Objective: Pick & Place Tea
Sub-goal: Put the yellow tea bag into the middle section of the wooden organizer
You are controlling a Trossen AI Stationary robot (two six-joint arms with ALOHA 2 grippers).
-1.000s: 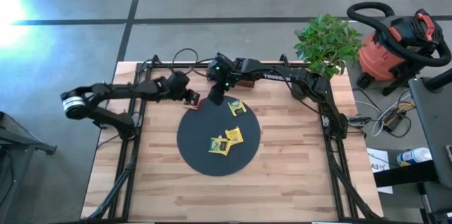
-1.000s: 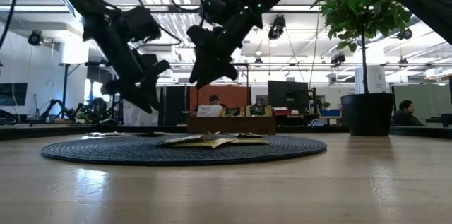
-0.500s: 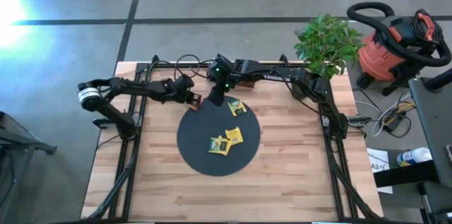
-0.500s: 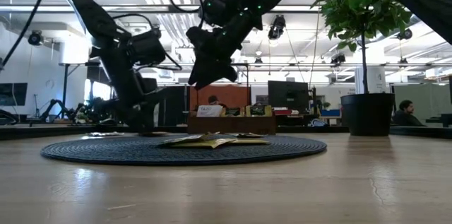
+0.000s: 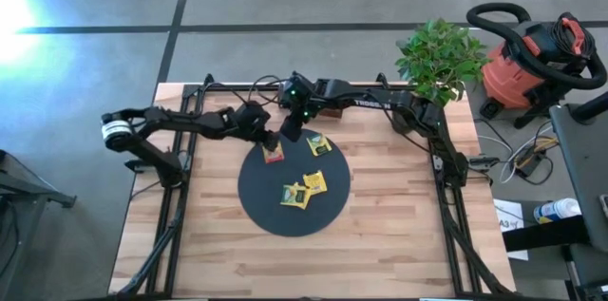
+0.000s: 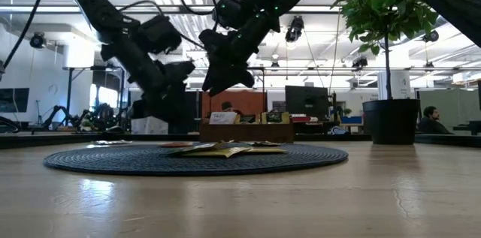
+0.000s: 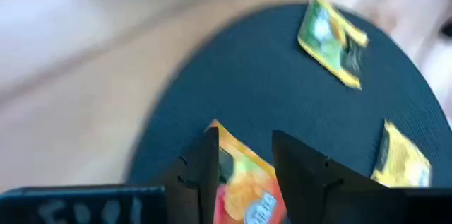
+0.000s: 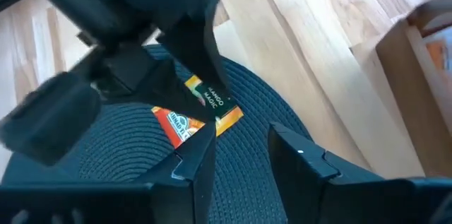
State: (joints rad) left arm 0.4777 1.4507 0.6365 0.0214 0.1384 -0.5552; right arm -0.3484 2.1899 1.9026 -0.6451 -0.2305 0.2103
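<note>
A black disc (image 5: 285,220) lies mid-table. On it lie a green-yellow tea packet (image 5: 318,144) and two yellow ones (image 5: 314,182) (image 5: 294,195). My left gripper (image 5: 267,140) slants down over the disc's far left part, open above an orange-red tea packet (image 5: 274,155). My right gripper (image 5: 288,135) hangs open just beside it above the disc's far edge, with nothing between its fingers (image 8: 198,160). The orange-red packet lies on the disc below my left gripper's two fingers (image 7: 205,171). They come slanting down from the table's left.
A brown wooden tray (image 8: 424,47) stands at the table's far edge behind the arms. A potted plant (image 5: 439,59) fills the far right corner. The near part of the table (image 5: 304,263) is bare wood.
My left gripper has gone toward the table's right edge and down, tipping further downward. It has carried the orange-red packet from beside the disc onto the disc's far left part.
</note>
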